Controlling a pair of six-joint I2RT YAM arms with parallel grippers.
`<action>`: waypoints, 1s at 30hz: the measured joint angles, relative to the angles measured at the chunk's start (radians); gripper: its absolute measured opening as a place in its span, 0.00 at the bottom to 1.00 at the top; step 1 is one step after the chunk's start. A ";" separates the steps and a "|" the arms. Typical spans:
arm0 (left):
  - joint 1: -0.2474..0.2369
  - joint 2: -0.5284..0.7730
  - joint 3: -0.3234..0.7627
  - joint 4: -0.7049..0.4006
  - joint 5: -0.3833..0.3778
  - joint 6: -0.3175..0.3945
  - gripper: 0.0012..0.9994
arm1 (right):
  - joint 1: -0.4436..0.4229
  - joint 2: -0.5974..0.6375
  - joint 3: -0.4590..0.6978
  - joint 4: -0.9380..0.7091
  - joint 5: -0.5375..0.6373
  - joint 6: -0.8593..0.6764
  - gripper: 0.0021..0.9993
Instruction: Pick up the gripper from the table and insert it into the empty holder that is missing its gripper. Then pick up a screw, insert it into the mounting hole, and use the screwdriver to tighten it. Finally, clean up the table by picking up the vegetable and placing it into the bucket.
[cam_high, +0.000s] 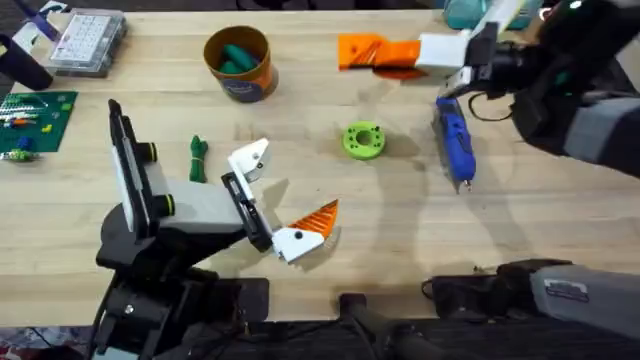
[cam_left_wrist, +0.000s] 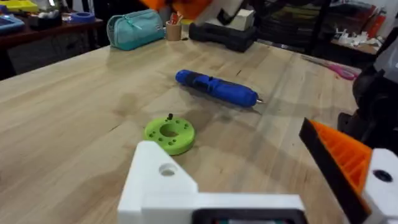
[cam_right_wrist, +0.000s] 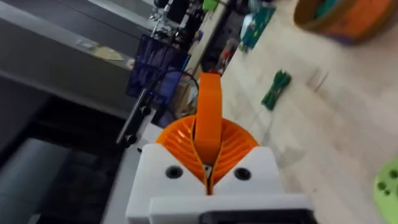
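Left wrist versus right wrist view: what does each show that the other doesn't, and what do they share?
Left wrist alone: the screwdriver lying on the table, and the empty holder. Right wrist alone: the vegetable, the bucket. Both: the lime-green disc, and the right gripper with the gripper.

Blue screwdriver (cam_left_wrist: 216, 88) on the wooden table (cam_left_wrist: 74, 118); lime-green disc (cam_left_wrist: 169, 135) nearer

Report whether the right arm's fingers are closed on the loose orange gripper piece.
Closed on it. In the right wrist view the right gripper has its two ribbed pads pressed against the gripper, which stands up between them, lifted above the table.
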 joint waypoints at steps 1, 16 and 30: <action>0.000 0.000 0.000 0.000 0.000 0.000 0.99 | 0.000 0.019 -0.002 0.002 -0.018 0.021 0.01; 0.000 0.000 0.000 0.000 0.000 0.000 0.99 | 0.099 0.199 -0.007 0.005 -0.195 0.109 0.01; 0.000 0.000 0.000 0.000 0.000 0.000 0.99 | 0.233 0.366 -0.011 0.266 -0.203 0.251 0.01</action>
